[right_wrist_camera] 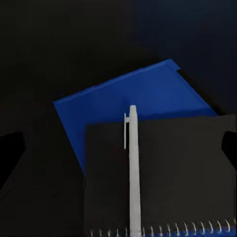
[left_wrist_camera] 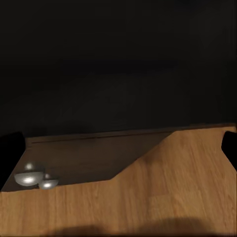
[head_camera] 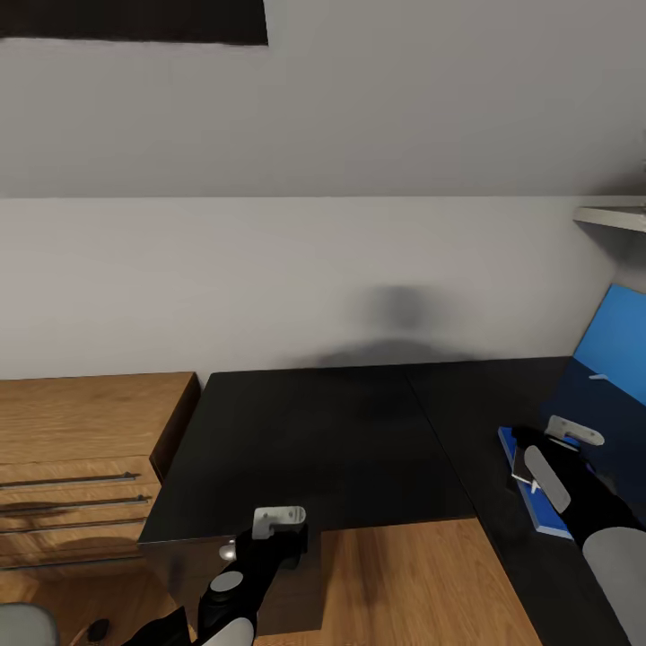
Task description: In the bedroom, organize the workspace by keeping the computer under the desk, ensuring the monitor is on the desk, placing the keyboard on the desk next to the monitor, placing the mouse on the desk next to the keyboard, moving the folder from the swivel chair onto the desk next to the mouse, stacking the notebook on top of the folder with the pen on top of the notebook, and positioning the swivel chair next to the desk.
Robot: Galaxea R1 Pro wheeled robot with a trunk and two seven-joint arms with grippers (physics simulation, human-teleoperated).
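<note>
Above the black bench (head_camera: pixel 323 440), the right tool (right_wrist_camera: pixel 121 150) hangs spread and empty over the pen (right_wrist_camera: pixel 133 168), which lies on the notebook (right_wrist_camera: pixel 187 168) atop the blue folder (right_wrist_camera: pixel 133 94); a careless retreat could roll the pen away. The left tool (head_camera: pixel 280 519) is spread too.

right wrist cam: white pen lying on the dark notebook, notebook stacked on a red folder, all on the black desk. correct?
One thing is off: the folder is blue, not red, as the right wrist view shows. The rest holds: the white pen lies on the dark notebook, which sits on the folder, on the black desk.
</note>
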